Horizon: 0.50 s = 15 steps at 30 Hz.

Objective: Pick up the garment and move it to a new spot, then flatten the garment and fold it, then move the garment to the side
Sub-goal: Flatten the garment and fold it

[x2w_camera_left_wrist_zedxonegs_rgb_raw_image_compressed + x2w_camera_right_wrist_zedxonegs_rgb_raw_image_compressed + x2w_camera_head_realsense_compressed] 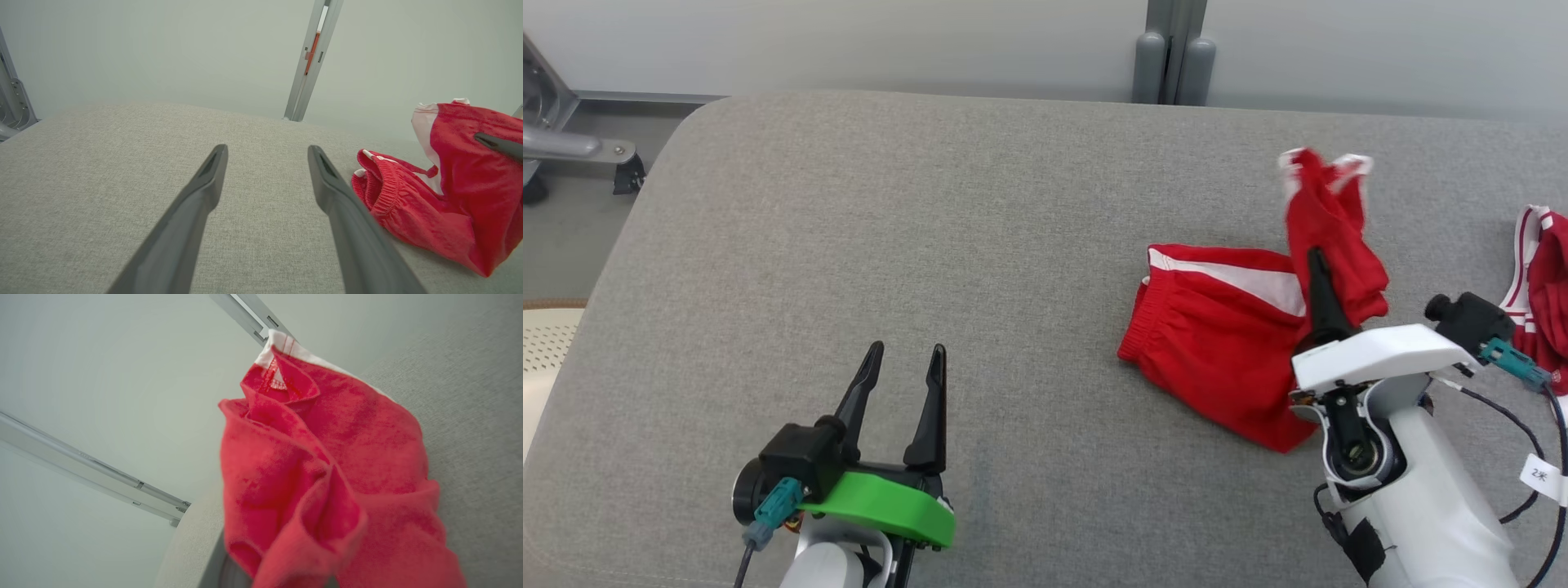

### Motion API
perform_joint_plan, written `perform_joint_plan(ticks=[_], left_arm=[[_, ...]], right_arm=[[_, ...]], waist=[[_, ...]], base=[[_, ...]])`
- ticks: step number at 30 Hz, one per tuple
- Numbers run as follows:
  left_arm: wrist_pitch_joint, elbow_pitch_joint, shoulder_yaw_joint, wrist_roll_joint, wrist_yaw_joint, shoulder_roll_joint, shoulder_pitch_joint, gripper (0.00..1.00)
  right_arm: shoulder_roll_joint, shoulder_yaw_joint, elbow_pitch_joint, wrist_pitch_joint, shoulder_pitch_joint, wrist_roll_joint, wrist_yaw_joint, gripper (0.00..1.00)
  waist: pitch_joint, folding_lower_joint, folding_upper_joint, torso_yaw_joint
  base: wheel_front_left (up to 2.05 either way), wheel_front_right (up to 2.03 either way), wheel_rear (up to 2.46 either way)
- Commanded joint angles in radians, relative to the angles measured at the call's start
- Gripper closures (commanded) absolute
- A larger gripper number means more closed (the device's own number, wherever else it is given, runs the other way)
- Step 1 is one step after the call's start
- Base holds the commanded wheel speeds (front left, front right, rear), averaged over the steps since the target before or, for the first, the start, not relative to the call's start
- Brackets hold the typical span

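Observation:
The garment (1225,335) is a pair of red shorts with white side stripes, at the right of the grey table. My right gripper (1316,260) is shut on one leg of it and holds that part up, so the white-trimmed hem stands above the rest. The elastic waistband end still lies on the table. In the right wrist view the bunched red garment (318,477) covers my fingers. The left wrist view has the garment (445,196) at its right. My left gripper (907,359) stands open over bare table at the lower left, far from the garment.
A second red and white cloth (1543,286) lies at the table's right edge. The grey padded table (890,229) is wide and bare to the left. A grey post (1174,49) stands behind the far edge, and a metal frame (564,139) beyond the left corner.

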Motion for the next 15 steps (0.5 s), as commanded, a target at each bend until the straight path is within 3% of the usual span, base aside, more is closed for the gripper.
perform_joint_plan(ticks=[1, 15], left_arm=[[0.0, 0.001, 0.004, 0.0, 0.006, 0.003, 0.013, 0.0], [0.0, 0.001, 0.006, 0.002, 0.007, 0.003, 0.022, 0.0]], right_arm=[[-0.003, 0.029, -0.012, 0.004, 0.013, -0.002, 0.001, 1.0], [-0.003, 0.213, 0.066, 0.013, -0.018, -0.081, 0.001, 1.0]], waist=[[-0.006, 0.0, 0.0, 0.011], [-0.003, 0.0, 0.0, 0.059]], base=[[0.0, 0.0, 0.0], [0.0, 0.0, 0.0]])
